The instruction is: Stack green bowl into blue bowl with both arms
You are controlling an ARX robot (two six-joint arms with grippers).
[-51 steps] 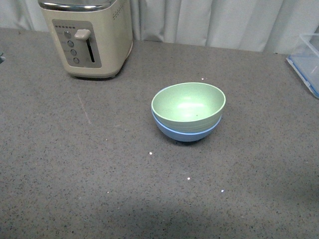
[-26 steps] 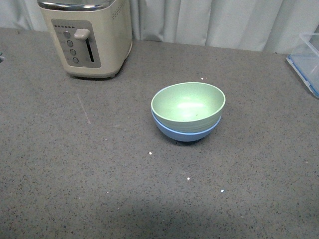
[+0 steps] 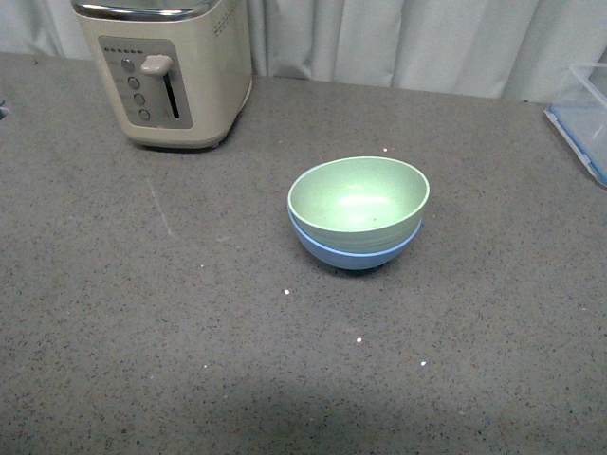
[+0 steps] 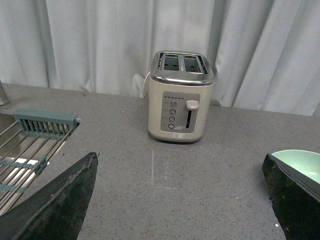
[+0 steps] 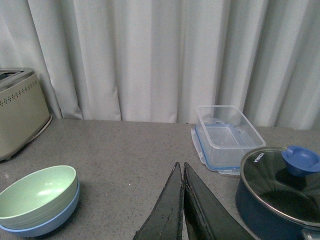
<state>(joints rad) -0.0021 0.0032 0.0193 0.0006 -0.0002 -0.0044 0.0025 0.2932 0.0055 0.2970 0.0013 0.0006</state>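
The pale green bowl sits nested inside the light blue bowl at the middle of the grey counter. Neither arm shows in the front view. In the right wrist view the stacked green bowl and blue bowl lie off to one side, well apart from my right gripper, whose fingers are pressed together with nothing between them. My left gripper is open and empty over bare counter. A sliver of the green bowl shows just past one of its fingers.
A cream toaster stands at the back left of the counter. A clear plastic container with a blue rim sits at the right edge, and a dark blue pot with a glass lid is beside it. A metal rack lies near the left arm.
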